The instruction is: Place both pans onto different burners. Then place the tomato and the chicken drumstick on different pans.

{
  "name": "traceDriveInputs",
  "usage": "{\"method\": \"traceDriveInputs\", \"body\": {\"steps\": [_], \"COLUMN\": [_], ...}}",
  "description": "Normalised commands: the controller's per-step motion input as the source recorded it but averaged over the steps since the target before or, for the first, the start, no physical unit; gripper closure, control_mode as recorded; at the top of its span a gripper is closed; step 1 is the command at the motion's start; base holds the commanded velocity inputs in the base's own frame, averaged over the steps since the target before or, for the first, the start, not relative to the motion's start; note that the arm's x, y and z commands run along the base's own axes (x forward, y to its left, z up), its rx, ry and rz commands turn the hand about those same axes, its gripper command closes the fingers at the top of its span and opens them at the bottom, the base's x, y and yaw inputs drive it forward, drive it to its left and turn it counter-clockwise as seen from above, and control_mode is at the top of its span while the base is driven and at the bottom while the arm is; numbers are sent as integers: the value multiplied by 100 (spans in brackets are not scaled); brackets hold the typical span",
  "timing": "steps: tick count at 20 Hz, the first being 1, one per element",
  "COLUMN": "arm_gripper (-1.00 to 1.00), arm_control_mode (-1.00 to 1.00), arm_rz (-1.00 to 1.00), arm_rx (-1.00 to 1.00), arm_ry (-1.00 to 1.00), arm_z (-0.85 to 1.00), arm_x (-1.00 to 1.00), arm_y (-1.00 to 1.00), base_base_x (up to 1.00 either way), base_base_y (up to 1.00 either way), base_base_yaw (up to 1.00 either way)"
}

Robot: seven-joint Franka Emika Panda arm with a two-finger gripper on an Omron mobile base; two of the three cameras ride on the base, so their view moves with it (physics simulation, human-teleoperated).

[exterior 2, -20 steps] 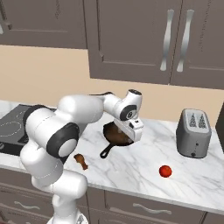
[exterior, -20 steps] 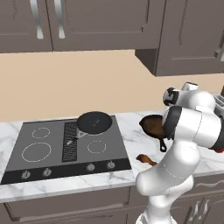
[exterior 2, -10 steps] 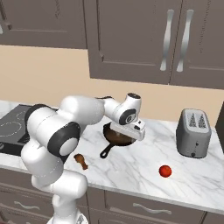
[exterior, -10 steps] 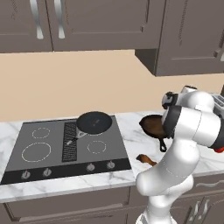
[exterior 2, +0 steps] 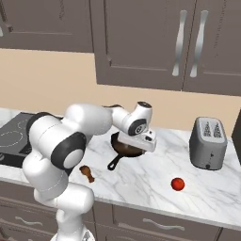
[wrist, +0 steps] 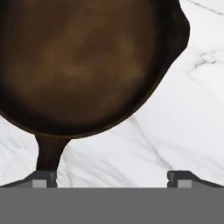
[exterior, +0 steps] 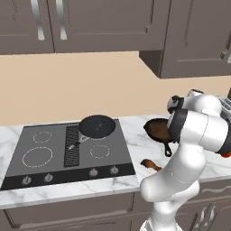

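A glossy brown pan (wrist: 83,65) and a bright-red tomato (exterior 2: 177,184) sit on white, grey-veined marble counter (exterior 2: 155,181), while the matte-black skillet (exterior: 97,125) rests on dark grey cooktop (exterior: 54,151).

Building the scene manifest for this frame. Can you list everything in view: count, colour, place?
black skillet: 1, matte black, on the cooktop's rear right burner
brown pan: 1, glossy brown, dark handle, on the counter right of the cooktop, under the hand
tomato: 1, bright red, on the counter in front of the toaster
chicken drumstick: 1, orange-brown, near the counter's front edge
cooktop: 1, dark grey, white burner rings, knobs along the front
toaster: 1, grey, at the counter's back right
counter: 1, white marble
cabinets: several, dark brown, above and below
hand: 1, dark fingertips, open, over the brown pan's handle
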Motion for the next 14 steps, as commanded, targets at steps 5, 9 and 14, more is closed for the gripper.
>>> {"method": "traceDriveInputs", "body": {"steps": [5,9,14], "arm_gripper": [-100,-100,-100], "arm_control_mode": [-100,-100,-100], "arm_rz": [-7,-8,-3], "arm_rx": [0,0,0], "arm_ry": [0,0,0], "arm_z": [-15,-5,-7], "arm_x": [-31,-17,4], "arm_y": [49,58,38], "base_base_x": [0,0,0], "base_base_y": [0,0,0], "base_base_yaw": [0,0,0]}}
